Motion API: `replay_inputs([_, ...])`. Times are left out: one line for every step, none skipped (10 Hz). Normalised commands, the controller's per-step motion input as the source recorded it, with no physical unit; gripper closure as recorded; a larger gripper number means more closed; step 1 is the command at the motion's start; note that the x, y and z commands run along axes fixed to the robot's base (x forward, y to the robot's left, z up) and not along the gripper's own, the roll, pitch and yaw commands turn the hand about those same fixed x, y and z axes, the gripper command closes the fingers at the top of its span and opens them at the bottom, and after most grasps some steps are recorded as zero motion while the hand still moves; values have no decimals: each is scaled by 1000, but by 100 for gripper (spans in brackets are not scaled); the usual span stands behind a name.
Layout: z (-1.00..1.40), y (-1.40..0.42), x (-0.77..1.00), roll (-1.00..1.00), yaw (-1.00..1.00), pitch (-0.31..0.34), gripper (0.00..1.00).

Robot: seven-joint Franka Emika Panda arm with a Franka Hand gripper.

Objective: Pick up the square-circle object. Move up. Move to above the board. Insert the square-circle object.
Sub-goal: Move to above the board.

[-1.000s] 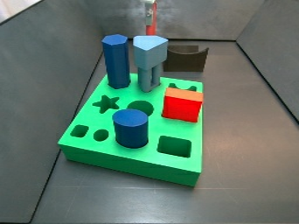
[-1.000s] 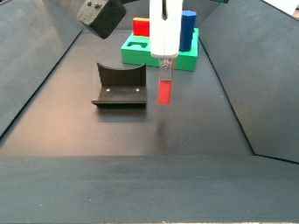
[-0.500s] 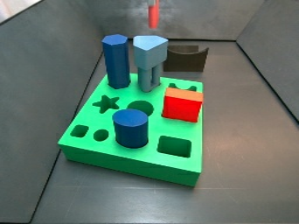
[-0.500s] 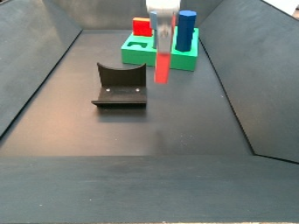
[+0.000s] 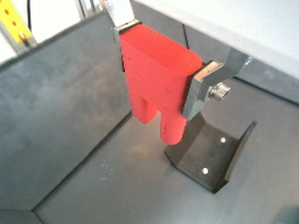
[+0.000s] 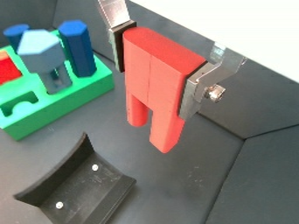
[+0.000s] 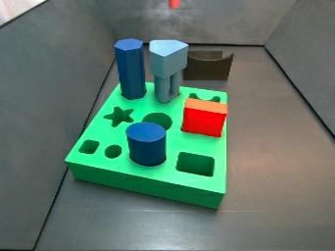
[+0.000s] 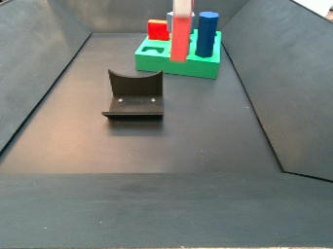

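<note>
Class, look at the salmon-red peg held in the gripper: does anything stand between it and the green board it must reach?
Nothing visible blocks it. The gripper holds the square-circle object in the air, above the floor and the fixture. The board lies beyond, though pegs already stand on it, including a light blue legged peg.

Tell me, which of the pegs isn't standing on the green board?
The tall salmon-red peg. The gripper holds it in the air, clamped between its fingers, while the blue pegs and the red cube stand on the flat green board.

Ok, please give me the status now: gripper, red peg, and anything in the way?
Gripper shut on square-circle object, raised clear of the floor. Not yet over the board. Fixture below; path open.
</note>
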Motion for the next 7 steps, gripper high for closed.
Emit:
replay_inputs([873,-6,52,50,8,117,100])
replay_inputs([700,-6,40,47,8,115,100])
replay_inputs([471,-4,29,44,7,114,100])
replay_inputs([303,-4,27,41,6,113,100])
replay_inputs([189,-4,24,39,5,113,100])
replay_inputs([105,-1000,-53,-4,1000,29,100])
replay_inputs([108,-1000,-55,0,1000,28,100])
